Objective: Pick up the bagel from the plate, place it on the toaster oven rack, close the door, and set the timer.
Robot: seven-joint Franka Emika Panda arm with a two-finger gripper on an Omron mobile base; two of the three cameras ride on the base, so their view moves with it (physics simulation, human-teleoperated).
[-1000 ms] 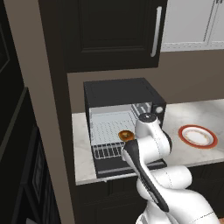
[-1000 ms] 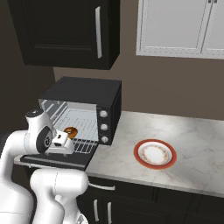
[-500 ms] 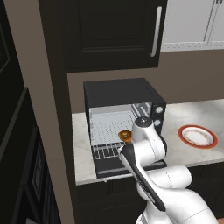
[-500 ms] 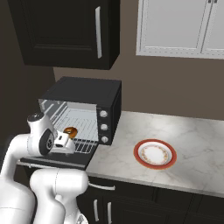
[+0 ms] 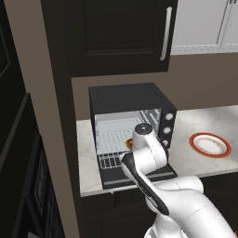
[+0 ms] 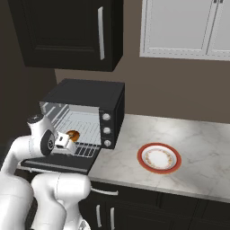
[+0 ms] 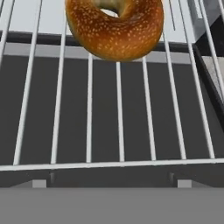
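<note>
The golden-brown bagel (image 7: 114, 27) lies on the silver toaster oven rack (image 7: 118, 109), free of any grip. From the right base view the bagel (image 6: 72, 134) rests at the front of the rack (image 6: 85, 150), and my gripper (image 6: 66, 141) hovers just in front of it, open and holding nothing. In the left base view my arm covers most of the bagel (image 5: 128, 144). The black door (image 6: 58, 164) hangs folded down and open. The plate (image 6: 143, 158) sits bare on the counter to the right of the oven.
The black toaster oven (image 5: 125, 95) stands against the back wall, with its knobs (image 6: 107, 130) on the right side. Dark cabinets hang above it, and a tall dark wall closes off its left side. Marble counter (image 6: 202, 143) stretches away to the right.
My hand has drifted a little left and forward toward the bagel. The bagel stays where it was on the rack, and the jaws remain wide.
</note>
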